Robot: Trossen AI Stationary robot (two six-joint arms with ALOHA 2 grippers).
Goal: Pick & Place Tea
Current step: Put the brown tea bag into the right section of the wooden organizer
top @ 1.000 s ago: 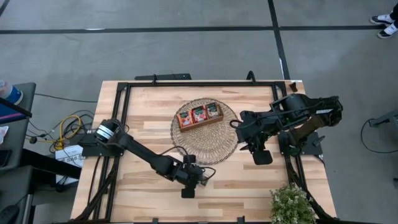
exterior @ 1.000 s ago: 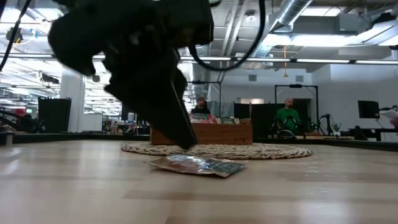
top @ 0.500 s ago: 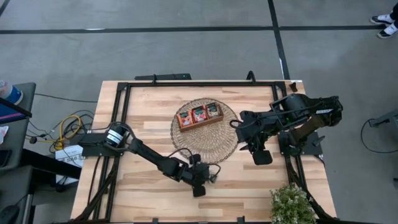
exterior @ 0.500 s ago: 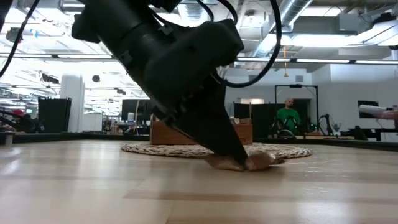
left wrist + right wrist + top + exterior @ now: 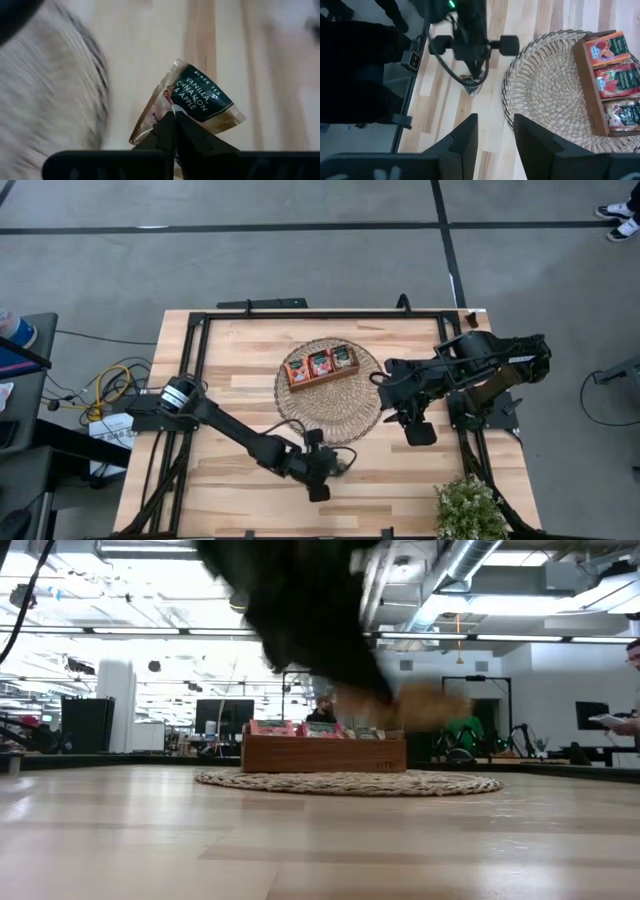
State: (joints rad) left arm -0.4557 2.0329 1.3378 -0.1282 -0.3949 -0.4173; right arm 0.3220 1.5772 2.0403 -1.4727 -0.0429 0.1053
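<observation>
A single tea sachet (image 5: 192, 102) is held off the worktop (image 5: 240, 355) by the left gripper (image 5: 173, 114), near the front edge and just beside the rim of the round woven mat (image 5: 330, 425). The gripper's fingers are closed on one corner of the packet, which hangs tilted from the pinch. The sachet is judged to be very light, thin and pliant, with a glossy wrapper likely to slip; a hold on a corner or sealed edge is taken as the only practical one, and the packet may swing or crease when carried. It is seen as a flat square with a dark green label reading "Black Tea, Vanilla, Cinnamon & Apple", a bronze border and a red-toned picture. More sachets are stood in the wooden tray (image 5: 320, 366) on the mat. The right gripper (image 5: 495, 131), fingers parted and empty, is parked high above the table, just right of the mat.
</observation>
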